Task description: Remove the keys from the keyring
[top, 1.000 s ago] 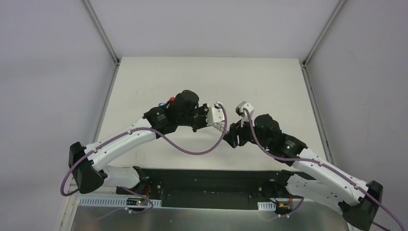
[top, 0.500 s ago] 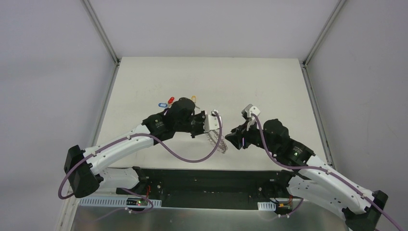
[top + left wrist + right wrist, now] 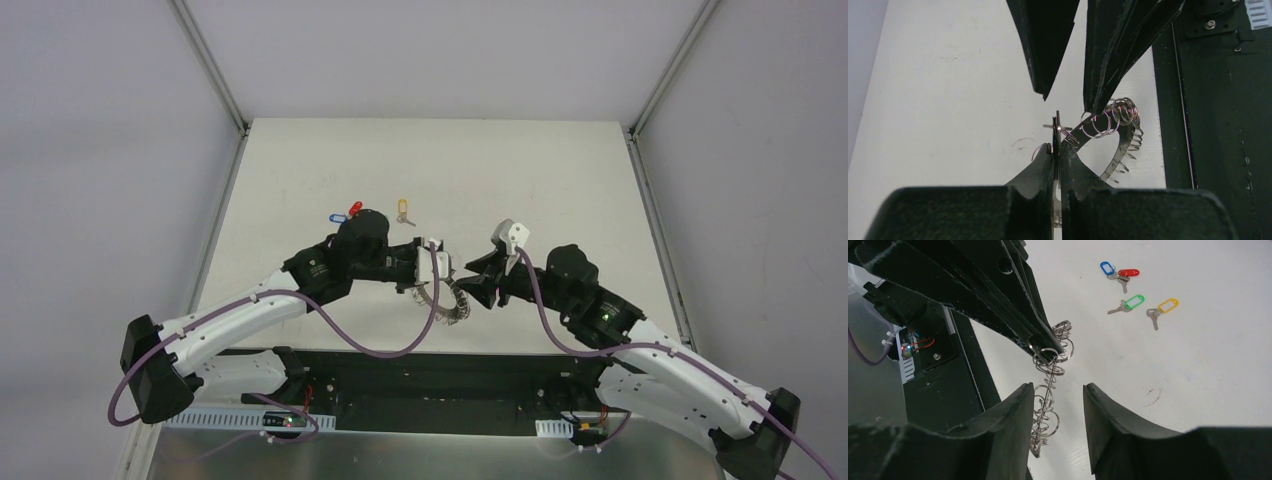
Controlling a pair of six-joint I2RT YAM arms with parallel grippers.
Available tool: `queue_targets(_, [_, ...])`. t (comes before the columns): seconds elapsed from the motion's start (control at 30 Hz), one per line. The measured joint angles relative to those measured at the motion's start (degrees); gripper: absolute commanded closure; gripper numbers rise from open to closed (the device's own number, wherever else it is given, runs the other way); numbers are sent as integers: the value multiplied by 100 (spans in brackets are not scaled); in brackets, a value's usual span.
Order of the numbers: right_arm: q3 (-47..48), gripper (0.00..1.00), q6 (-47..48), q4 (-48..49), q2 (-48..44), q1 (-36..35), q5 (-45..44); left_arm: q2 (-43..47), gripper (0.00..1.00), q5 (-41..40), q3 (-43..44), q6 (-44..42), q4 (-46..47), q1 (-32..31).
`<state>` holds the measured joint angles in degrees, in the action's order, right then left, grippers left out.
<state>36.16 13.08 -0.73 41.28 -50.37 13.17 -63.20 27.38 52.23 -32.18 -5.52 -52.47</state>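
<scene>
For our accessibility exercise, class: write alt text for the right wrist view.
The left hand, shut, dangles the keyring of small metal loops just before the open right hand. Four keys with blue, red, green and yellow tags lie on the white table beyond.

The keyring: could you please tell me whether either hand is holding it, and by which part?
The left hand, shut, pinches the keyring by its flat metal band. The right hand is open close by and holds nothing.

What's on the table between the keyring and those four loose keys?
Nothing. The right wrist view shows bare white table between the keyring, held by the left gripper, and the keys.
</scene>
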Motion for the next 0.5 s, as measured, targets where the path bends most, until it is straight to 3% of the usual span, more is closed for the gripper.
queue_targets(0.5, [-17, 68, 214, 481, 470, 2, 931, 166, 100, 409, -63, 0, 66, -7])
